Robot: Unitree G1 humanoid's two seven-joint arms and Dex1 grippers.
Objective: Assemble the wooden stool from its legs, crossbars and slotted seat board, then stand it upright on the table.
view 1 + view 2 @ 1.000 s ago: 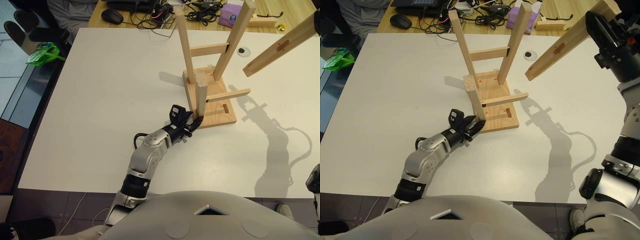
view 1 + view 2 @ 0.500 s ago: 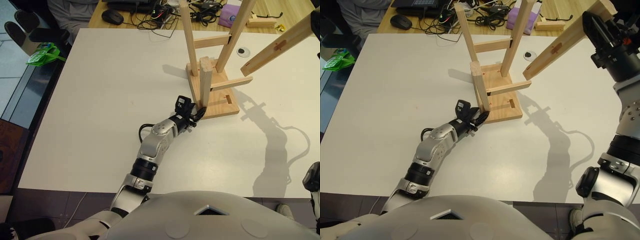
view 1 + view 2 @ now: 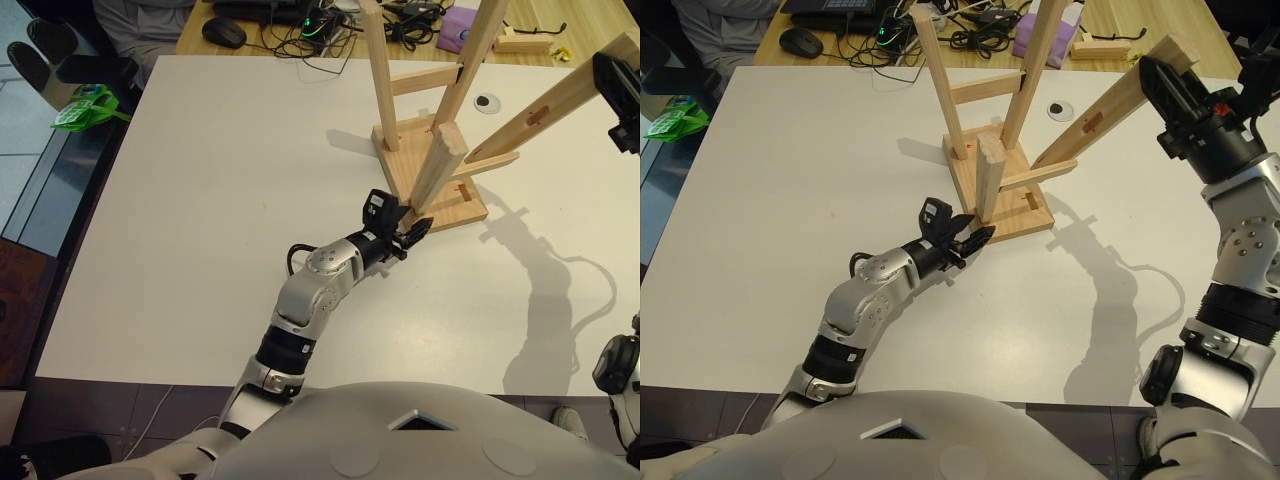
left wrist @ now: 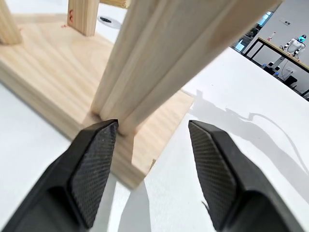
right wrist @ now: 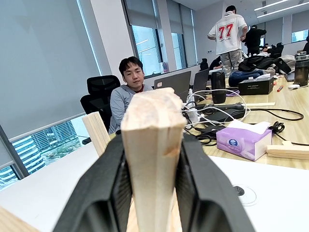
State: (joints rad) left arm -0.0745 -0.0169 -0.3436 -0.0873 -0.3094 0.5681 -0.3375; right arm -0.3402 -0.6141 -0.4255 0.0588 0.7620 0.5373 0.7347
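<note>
The slotted seat board lies flat on the white table. Two legs stand in it, joined by a crossbar. A third leg at the board's near corner leans to the right and carries a short crossbar. My left gripper is open at this leg's foot. In the left wrist view one finger touches the leg and the other stands apart. My right gripper is shut on a fourth leg, held slanting above the board's right side, seen also in the right wrist view.
Behind the table stands a desk with cables, a mouse, a purple box and a spare wooden piece. A round black disc sits in the tabletop near the stool. A green bag lies off the left edge.
The seat board with its legs slid away and to the right, and my left gripper followed. The near leg tipped from upright to leaning right. My right gripper lowered its leg towards the stool.
</note>
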